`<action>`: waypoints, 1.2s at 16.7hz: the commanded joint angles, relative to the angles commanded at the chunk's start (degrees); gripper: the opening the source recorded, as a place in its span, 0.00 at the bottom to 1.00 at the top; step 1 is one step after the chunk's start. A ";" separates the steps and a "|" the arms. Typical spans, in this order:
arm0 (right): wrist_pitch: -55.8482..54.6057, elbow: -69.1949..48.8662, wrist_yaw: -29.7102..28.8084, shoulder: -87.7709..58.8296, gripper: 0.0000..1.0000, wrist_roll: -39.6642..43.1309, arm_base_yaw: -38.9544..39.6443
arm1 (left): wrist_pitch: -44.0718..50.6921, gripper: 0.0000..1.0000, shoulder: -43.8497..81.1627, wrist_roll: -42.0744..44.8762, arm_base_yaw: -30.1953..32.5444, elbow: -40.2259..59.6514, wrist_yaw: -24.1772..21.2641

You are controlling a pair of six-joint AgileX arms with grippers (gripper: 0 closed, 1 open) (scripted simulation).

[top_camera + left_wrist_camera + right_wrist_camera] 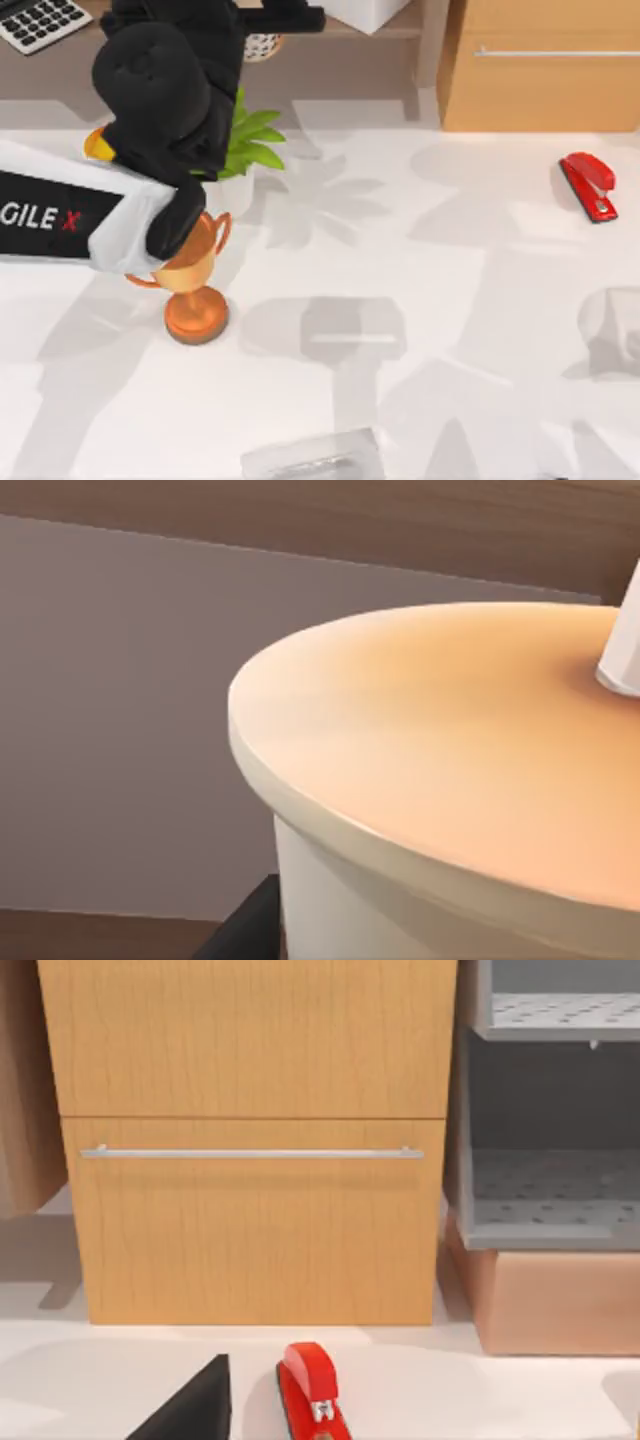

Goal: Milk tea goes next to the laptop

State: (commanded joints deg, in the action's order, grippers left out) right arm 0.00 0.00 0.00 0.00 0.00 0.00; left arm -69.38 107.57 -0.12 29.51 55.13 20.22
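The milk tea (440, 780) sits very close in the left wrist view. I see its peach-tan lid, the base of a white straw (622, 650) and a pale cup wall below. A dark finger (245, 930) of my left gripper lies against the cup's side, holding it. In the top view my left arm (160, 110) hangs high over the table's back left and covers the cup. The laptop is out of view. One dark finger (190, 1405) of my right gripper shows near a red stapler.
An orange trophy cup (195, 290) stands under the left arm, beside a potted green plant (250, 140). The red stapler (590, 185) lies at the right, in front of a wooden drawer cabinet (540, 60). A calculator (40, 22) rests on the back shelf.
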 joint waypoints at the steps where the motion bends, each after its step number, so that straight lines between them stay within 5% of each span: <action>1: 0.00 0.00 0.00 0.00 1.00 0.00 0.00 | 0.08 0.00 -1.41 -0.07 -1.95 -1.31 -2.26; 10: 0.00 0.00 0.00 0.00 1.00 0.00 0.00 | -2.76 0.00 -10.28 -0.12 -17.19 -15.20 -19.27; 20: 0.00 0.00 0.00 0.00 1.00 0.00 0.00 | -13.49 0.00 -12.44 0.70 -32.89 -39.28 -29.29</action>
State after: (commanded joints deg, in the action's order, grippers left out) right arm 0.00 0.00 0.00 0.00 0.00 0.00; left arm -82.86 95.12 0.57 -3.38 15.85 -9.07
